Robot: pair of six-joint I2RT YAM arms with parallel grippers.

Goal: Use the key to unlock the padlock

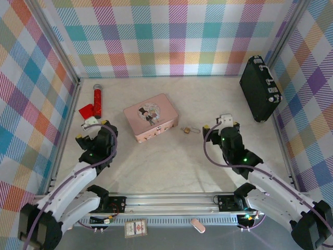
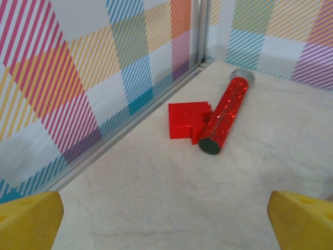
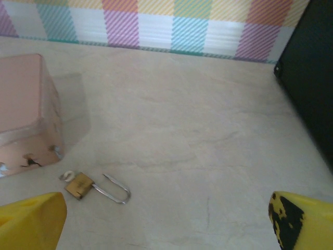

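Note:
The padlock (image 1: pixel 186 129) lies on the table just right of the pink tin. In the right wrist view its brass body (image 3: pixel 79 185) has the silvery shackle (image 3: pixel 117 190) swung out, one leg free of the body. A small silvery loop, apparently the key (image 3: pixel 66 176), sticks out of the body's other end. My right gripper (image 1: pixel 221 124) (image 3: pixel 166 224) is open a little to the right of the padlock, with bare table between its yellow fingertips (image 3: pixel 31 221). My left gripper (image 1: pixel 92 129) (image 2: pixel 166 221) is open and holds nothing, far left of the padlock.
The pink tin (image 1: pixel 151 117) (image 3: pixel 23 109) stands mid-table. A red cylinder (image 1: pixel 97 100) (image 2: pixel 226 114) and a red tag (image 2: pixel 187 120) lie ahead of the left gripper near the left wall. A black case (image 1: pixel 259 88) (image 3: pixel 312 78) leans at the right wall.

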